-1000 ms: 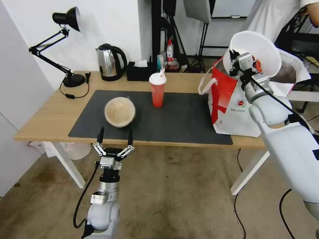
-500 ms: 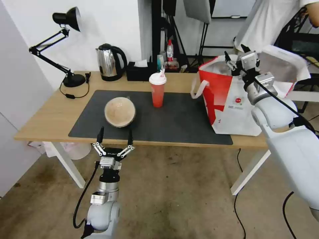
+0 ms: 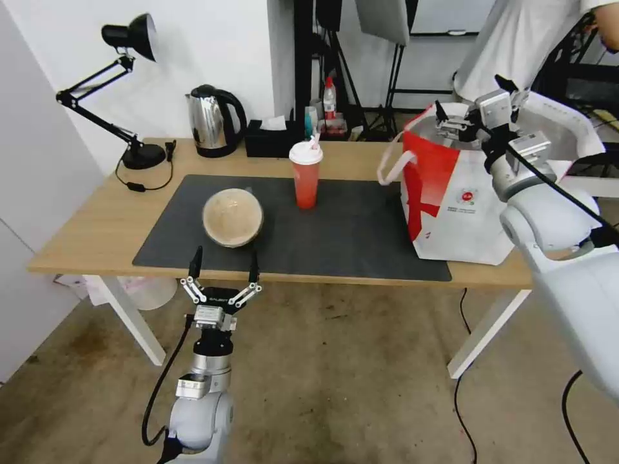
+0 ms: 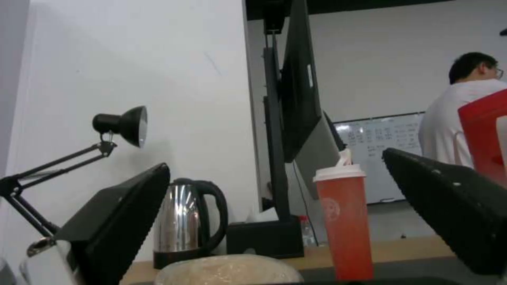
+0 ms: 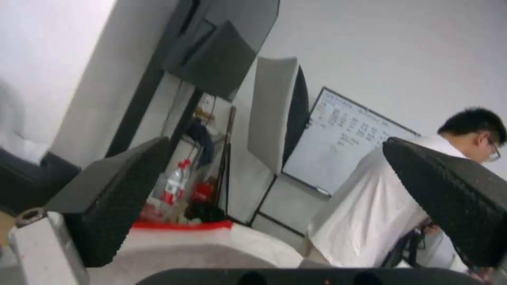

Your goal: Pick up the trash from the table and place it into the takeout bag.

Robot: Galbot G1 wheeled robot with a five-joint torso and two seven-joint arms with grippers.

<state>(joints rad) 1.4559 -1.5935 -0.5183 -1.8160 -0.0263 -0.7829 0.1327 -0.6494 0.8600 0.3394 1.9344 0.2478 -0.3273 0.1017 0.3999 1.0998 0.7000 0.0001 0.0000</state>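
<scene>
On the light-wood table (image 3: 97,229) sit a dark mat (image 3: 348,238), beige bowl (image 3: 233,217), red cup (image 3: 305,175) and takeout bag (image 3: 461,206), the empty right gripper (image 3: 474,106) spread wide above the bag, the left gripper (image 3: 222,267) wide at the table's near edge.

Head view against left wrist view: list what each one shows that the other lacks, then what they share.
Head view, not left wrist view: the table legs, the floor, the takeout bag whole with its round logo, the right gripper over the bag's mouth.

Left wrist view, not head view: the writing on a whiteboard on the far wall.

Shared: red drink cup, beige bowl, kettle, tissue box, desk lamp, and the left gripper, fingers spread before the bowl.
</scene>
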